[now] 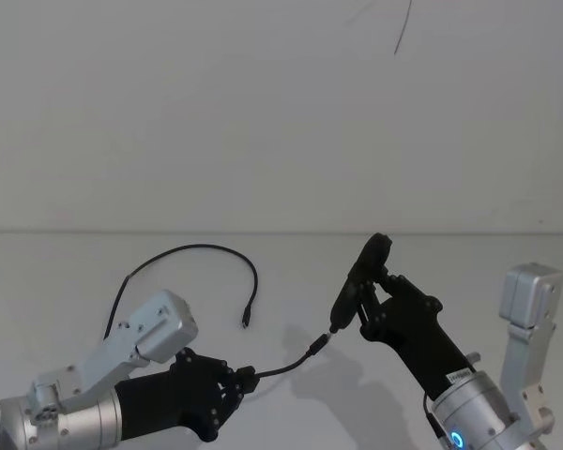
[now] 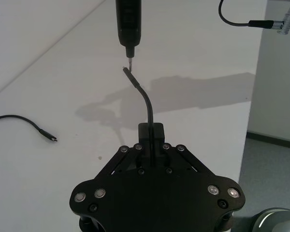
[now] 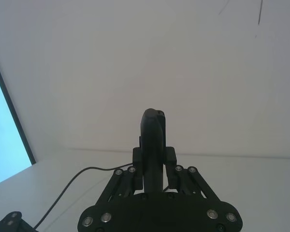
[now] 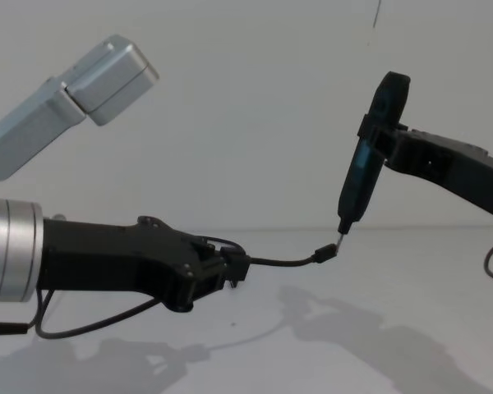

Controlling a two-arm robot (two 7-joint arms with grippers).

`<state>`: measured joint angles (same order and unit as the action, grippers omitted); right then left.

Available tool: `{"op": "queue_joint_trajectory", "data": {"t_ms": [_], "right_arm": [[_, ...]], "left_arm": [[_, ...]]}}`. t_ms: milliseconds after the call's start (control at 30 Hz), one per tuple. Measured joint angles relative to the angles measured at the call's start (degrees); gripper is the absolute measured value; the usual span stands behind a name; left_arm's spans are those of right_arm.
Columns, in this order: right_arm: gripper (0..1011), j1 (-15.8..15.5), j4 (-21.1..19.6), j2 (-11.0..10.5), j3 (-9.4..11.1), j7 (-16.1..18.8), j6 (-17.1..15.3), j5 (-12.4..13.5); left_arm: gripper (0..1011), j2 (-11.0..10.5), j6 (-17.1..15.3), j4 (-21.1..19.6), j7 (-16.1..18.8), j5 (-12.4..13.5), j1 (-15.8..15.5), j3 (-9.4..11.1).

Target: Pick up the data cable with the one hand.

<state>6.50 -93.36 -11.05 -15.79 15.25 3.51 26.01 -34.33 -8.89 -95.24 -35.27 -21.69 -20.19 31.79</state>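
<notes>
Arching off the white desk (image 1: pixel 291 272), the thin black flexible data cable (image 1: pixel 190 251) is clamped near one end by the black two-fingered left gripper (image 1: pixel 247 379), jaws closed on it. The held end is raised clear of the desk, its small plug (image 4: pixel 327 251) pointing toward the right arm. The rest loops back across the desk, and the far plug (image 2: pixel 49 137) lies flat on it. The plug is met, tip just touching or nearly, by a dark pen-shaped tool (image 4: pixel 368 156), which is gripped in the closed jaws of the black right gripper (image 3: pixel 153 159), above the desk.
</notes>
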Motion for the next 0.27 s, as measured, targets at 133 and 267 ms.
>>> {"op": "queue_joint_trajectory", "data": {"t_ms": [133,267], "right_arm": [[269,0.0,0.0,-0.1,-0.1,0.0,-0.1,0.1],[269,-0.1,-0.1,-0.1,-0.2,0.0,-0.2,0.1]], "left_arm": [[42,0.0,0.0,0.0,0.0,0.0,0.0,0.0],[42,0.0,0.0,0.0,0.0,0.0,0.0,0.0]]}}
